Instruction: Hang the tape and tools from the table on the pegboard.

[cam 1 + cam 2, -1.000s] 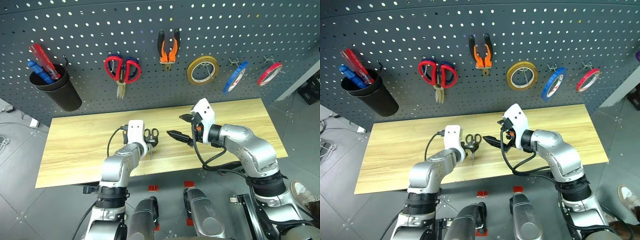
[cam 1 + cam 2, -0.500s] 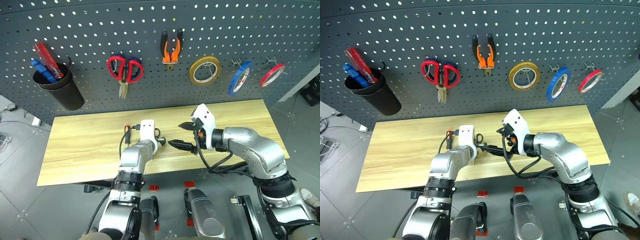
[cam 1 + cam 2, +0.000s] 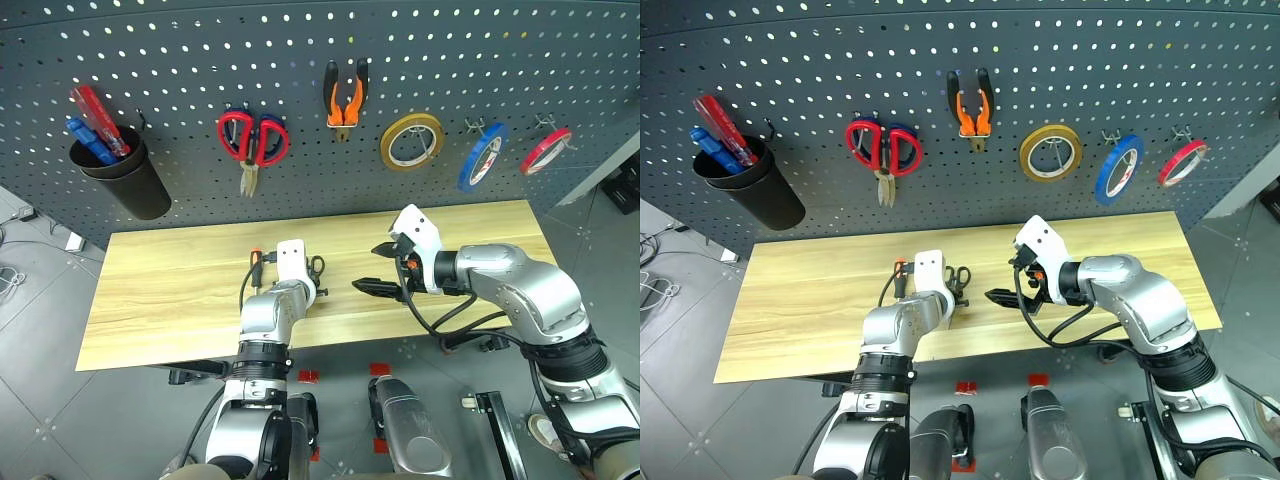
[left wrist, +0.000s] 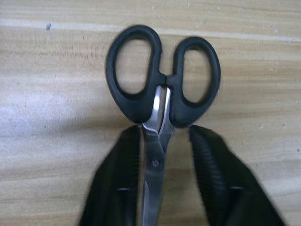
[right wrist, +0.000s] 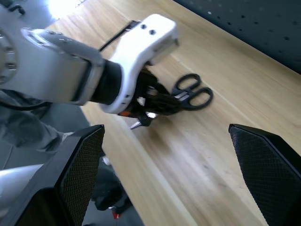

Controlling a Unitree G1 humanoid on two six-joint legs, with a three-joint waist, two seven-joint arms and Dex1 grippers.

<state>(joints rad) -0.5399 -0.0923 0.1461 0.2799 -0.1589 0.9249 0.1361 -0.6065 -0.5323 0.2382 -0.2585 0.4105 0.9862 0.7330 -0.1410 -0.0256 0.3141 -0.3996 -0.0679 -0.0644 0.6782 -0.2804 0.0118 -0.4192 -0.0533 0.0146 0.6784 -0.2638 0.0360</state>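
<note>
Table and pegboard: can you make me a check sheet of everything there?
Surface: table, light wooden planks.
Job's things: small scissors lying on the table; pliers and blue tape hang on the pegboard.
Clutter: red scissors, yellow roll, red roll on hooks; black cup with screwdrivers.
Pincers: left pincer open around the small scissors' blades; right pincer open, empty, above the table.
Cables: black cable loops under the right wrist.
Surroundings: grey floor.
</note>
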